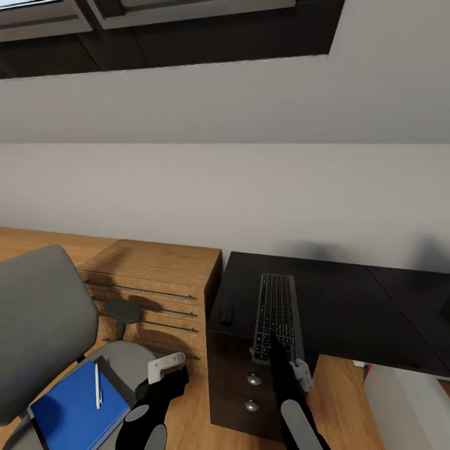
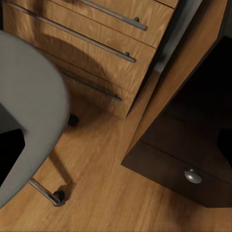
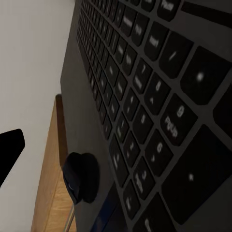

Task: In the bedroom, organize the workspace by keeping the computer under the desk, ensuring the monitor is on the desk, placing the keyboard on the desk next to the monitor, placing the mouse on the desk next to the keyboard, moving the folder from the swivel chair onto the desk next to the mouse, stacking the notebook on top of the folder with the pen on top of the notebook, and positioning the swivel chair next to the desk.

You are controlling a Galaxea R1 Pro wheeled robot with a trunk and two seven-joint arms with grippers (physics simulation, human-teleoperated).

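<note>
The right claw [image 1: 299, 370] sits at the near end of the keyboard [image 1: 277, 311], its pale fingers [image 1: 302, 374] at the keyboard's corner; whether they pinch the edge or merely touch it I cannot tell. The keyboard lies lengthwise on the black worktop [image 1: 350, 306], running away from this claw toward the grey wall [image 1: 250, 194], with its near end jutting slightly past the worktop's front edge. The right wrist view looks low across the dark keys [image 3: 145, 92], and the small dark mouse [image 3: 81, 178] shows just beside the keyboard's long edge. From the head view the mouse [image 1: 226, 313] rests on the worktop, out to the left of the right claw and a little farther back, apart from the keyboard.

The left claw [image 1: 167, 367] hangs over the wood floor [image 2: 111, 193], between the swivel chair [image 1: 44, 312] and the black drawer unit [image 1: 247, 381]. Its pale fingers [image 1: 164, 365] look parted, with nothing between them. Left of and nearer than this claw, the blue folder [image 1: 72, 406] lies flat on the chair's grey seat [image 2: 29, 111], and the white pen [image 1: 97, 386] rests on top of the folder. Beyond the left claw stands a low wooden drawer chest [image 1: 153, 281] with long metal handles. A white boxy computer [image 1: 406, 406] stands on the floor under the worktop, right of the right claw.
</note>
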